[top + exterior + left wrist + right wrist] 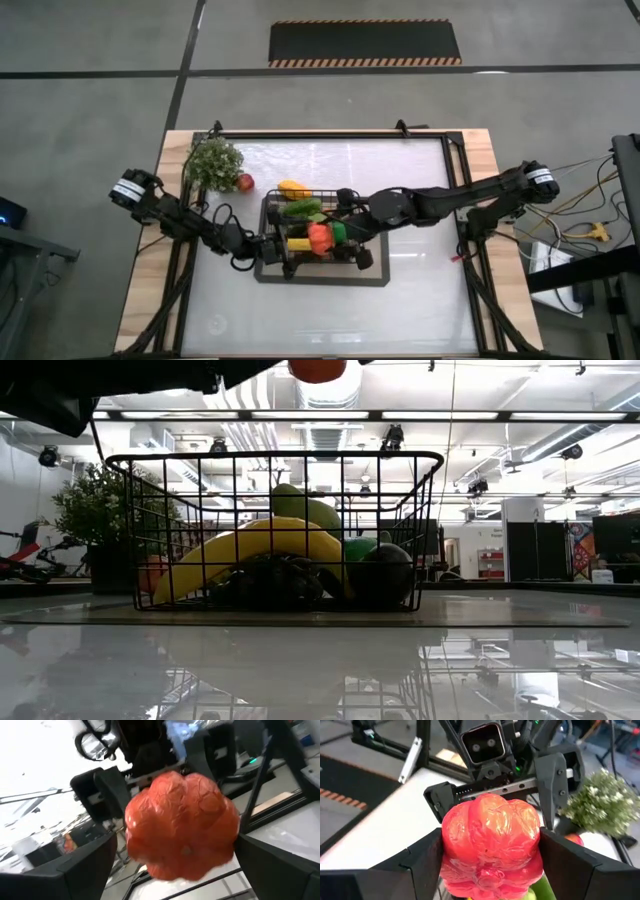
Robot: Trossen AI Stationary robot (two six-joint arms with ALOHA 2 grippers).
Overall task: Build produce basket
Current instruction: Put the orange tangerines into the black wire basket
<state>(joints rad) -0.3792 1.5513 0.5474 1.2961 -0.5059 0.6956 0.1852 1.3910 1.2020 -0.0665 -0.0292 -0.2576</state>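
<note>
A red lobed pepper (pixel 490 845) hangs above the black wire basket (pixel 275 215), at the top edge of the low view (pixel 317 368). My right gripper (pixel 490 857) comes from the table's right and is shut on it (pixel 335 235). My left gripper (pixel 175 865) comes from the left, facing the right one (pixel 298 243). It is open, with one finger on either side of the pepper (pixel 182 825). The basket (pixel 270 457) holds a yellow banana (pixel 250 550), a green pear (pixel 305 508) and dark pieces. My right gripper pinches the pepper's two opposite sides (pixel 451 845) between its two fingers (pixel 420 865). The fingers come almost level from the table's right. The pepper is lifted clear above the basket. Whether my left gripper's open fingers (pixel 90 865) touch the pepper cannot be told.
A bushy grey-green plant (pixel 215 162) stands at the far left of the table, with a red apple (pixel 245 182) beside it. The basket sits on a dark-bordered grey mat (pixel 375 278). Bare table lies toward the near edge and to the right.
</note>
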